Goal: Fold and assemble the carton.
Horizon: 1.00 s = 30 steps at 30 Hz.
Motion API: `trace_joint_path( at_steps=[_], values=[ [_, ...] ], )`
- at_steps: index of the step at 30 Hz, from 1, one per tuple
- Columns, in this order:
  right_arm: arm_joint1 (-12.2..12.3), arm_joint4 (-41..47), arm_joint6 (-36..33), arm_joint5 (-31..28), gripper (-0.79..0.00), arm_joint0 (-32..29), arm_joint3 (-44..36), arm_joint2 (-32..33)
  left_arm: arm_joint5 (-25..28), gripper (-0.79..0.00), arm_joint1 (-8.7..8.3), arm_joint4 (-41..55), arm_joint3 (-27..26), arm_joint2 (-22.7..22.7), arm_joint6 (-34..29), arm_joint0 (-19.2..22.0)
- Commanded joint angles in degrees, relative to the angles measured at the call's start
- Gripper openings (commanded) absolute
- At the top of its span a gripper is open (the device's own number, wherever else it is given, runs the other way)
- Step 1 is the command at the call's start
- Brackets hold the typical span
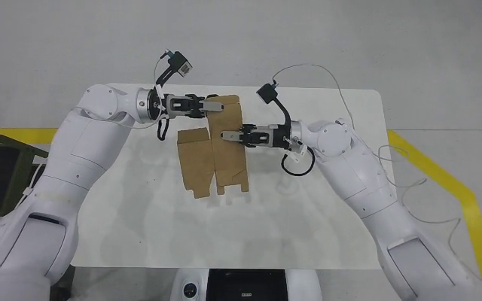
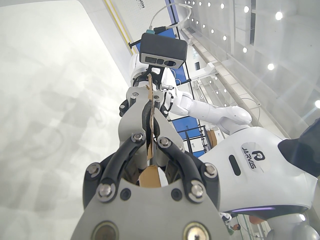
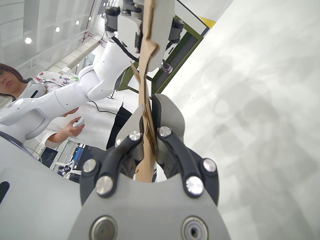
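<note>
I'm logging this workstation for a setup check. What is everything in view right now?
carton: one, brown, unfolded flat, over the middle of the table, held by both grippers.
table: one, white, in front of the robot.
floor stripe: two stretches, yellow, on the grey floor at either side of the table.
left gripper: one, grey and black, shut on the carton's far part.
right gripper: one, grey and black, shut on the carton nearer its middle.
</note>
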State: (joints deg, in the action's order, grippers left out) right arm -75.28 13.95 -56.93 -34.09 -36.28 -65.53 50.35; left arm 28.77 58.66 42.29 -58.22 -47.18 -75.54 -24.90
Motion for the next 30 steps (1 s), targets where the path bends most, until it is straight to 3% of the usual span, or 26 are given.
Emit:
trace_joint_path(
  at_steps=[1, 9, 15, 20, 30],
  values=[
    [-0.1, 0.3, 0.1, 0.0, -0.785, 0.1, 0.3, -0.1, -0.2, 0.000, -0.11, 0.5, 0.1, -0.4, -0.2, 0.1],
    [-0.4, 0.9, 2.8, 1.2, -0.785, 0.4, 1.4, 0.4, 6.3, 0.000, -0.78, -3.9, 0.0, -2.8, 6.3, 0.5],
    [-0.2, 1.1, 7.5, 3.6, -0.785, -0.8, 0.1, 2.4, 10.5, 0.000, -1.69, -7.8, 3.1, -3.8, 10.5, -0.6],
    [0.1, 0.2, 11.7, 5.5, -0.785, -2.1, -1.4, 4.4, 10.8, 0.000, -2.06, -6.7, 4.8, -4.6, 10.9, -1.7],
    [0.4, -4.9, 26.5, 12.4, -0.785, -5.8, -4.5, 8.0, 8.1, 0.000, -3.01, -3.6, 2.6, -6.2, 8.1, -5.6]
  ],
)
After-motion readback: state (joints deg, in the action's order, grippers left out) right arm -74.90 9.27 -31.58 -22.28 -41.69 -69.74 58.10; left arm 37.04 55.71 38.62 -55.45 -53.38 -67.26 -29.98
